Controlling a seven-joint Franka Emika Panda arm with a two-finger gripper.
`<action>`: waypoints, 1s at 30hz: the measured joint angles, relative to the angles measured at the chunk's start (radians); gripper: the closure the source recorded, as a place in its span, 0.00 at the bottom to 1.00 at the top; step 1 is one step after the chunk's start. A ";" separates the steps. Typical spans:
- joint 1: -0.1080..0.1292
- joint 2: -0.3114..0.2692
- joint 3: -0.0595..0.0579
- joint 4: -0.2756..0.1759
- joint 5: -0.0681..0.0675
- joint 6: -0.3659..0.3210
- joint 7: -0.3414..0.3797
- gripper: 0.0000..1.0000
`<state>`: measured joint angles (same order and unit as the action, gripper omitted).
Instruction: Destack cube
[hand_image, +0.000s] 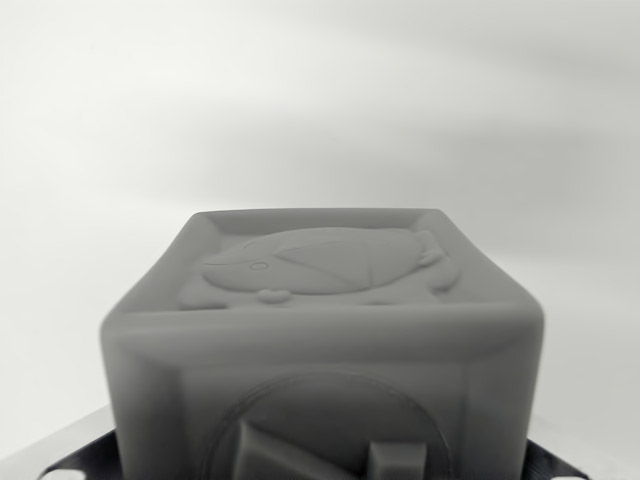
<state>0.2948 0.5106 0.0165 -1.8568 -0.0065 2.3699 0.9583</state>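
Note:
A grey cube (320, 300) fills the lower half of the wrist view, very close to the camera. Its upper face carries a raised animal figure inside a raised border, and its near face shows a round relief. The cube sits in my gripper (322, 465), which looks shut on it. Only metal parts of the gripper show, at the bottom left and bottom right corners on either side of the cube. The fingertips are hidden behind the cube. No second cube shows in this view.
A plain white surface (320, 100), blurred and softly shaded, lies behind and around the cube. Nothing else stands out on it.

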 joint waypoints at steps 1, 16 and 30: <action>0.002 0.001 0.001 0.002 -0.001 -0.001 -0.001 1.00; 0.035 0.021 0.010 0.037 -0.006 -0.015 -0.015 1.00; 0.058 0.060 0.011 0.060 -0.008 -0.005 -0.024 1.00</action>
<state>0.3530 0.5707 0.0277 -1.7970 -0.0149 2.3651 0.9341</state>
